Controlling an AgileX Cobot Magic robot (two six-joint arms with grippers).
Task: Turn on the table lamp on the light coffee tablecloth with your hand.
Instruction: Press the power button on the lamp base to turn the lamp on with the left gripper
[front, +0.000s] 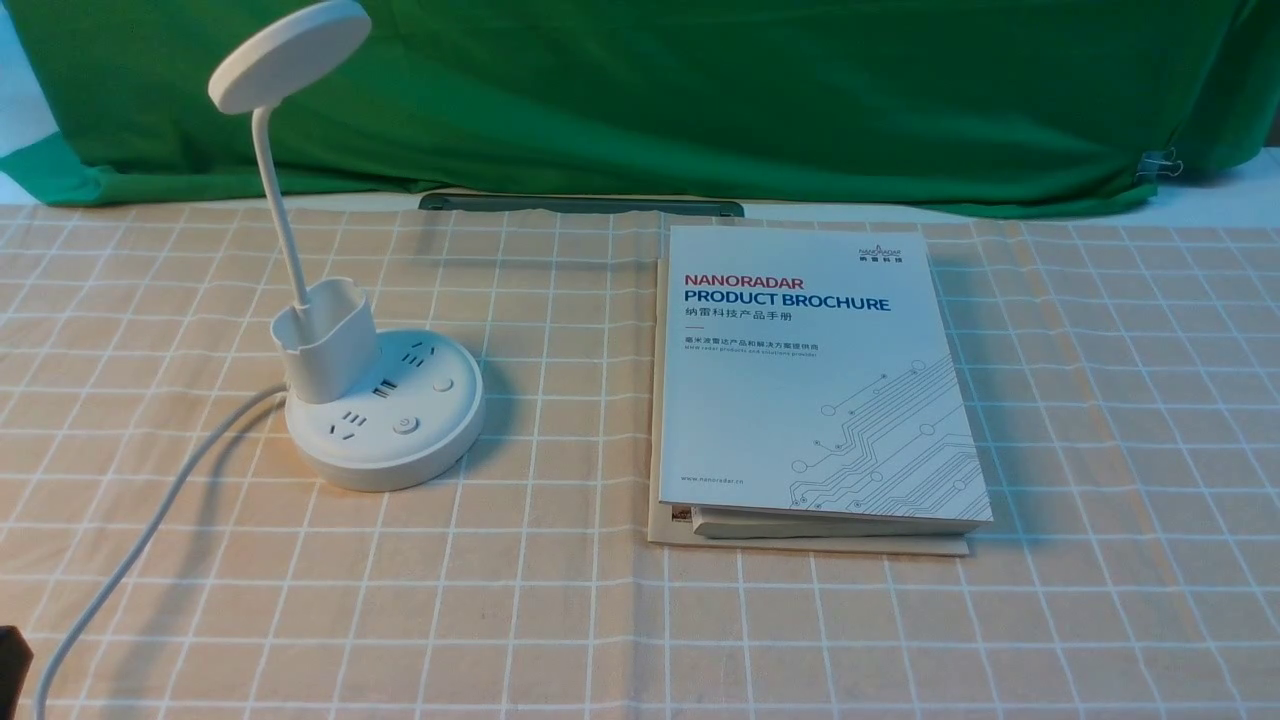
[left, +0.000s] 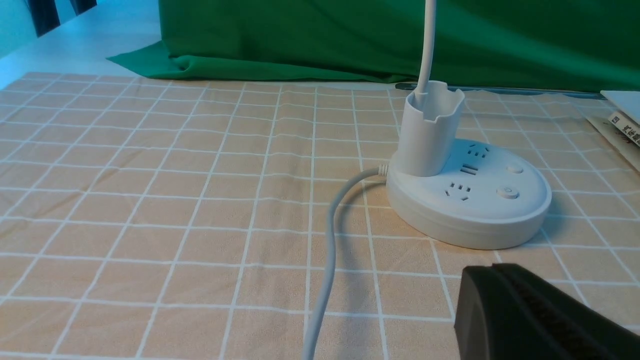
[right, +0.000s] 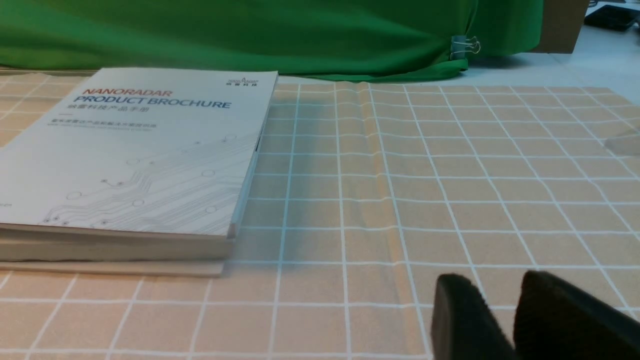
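Note:
The white table lamp (front: 385, 430) stands on the left of the light coffee tablecloth (front: 560, 620). Its disc head (front: 290, 55) is up on the thin neck, and the pen cup is on the round base. Two round buttons (front: 404, 425) sit on the base top among the sockets. Its white cord (front: 150, 530) runs toward the near left. In the left wrist view the lamp base (left: 470, 200) is a short way ahead of my left gripper (left: 492, 272), which is shut and empty. My right gripper (right: 495, 285) hovers low over bare cloth, its jaws a narrow gap apart and empty.
A stack of booklets topped by a white "NANORADAR PRODUCT BROCHURE" (front: 810, 380) lies right of centre. It also shows in the right wrist view (right: 135, 155). A green backdrop cloth (front: 700, 100) closes off the far edge, with a dark strip (front: 580, 204) in front of it.

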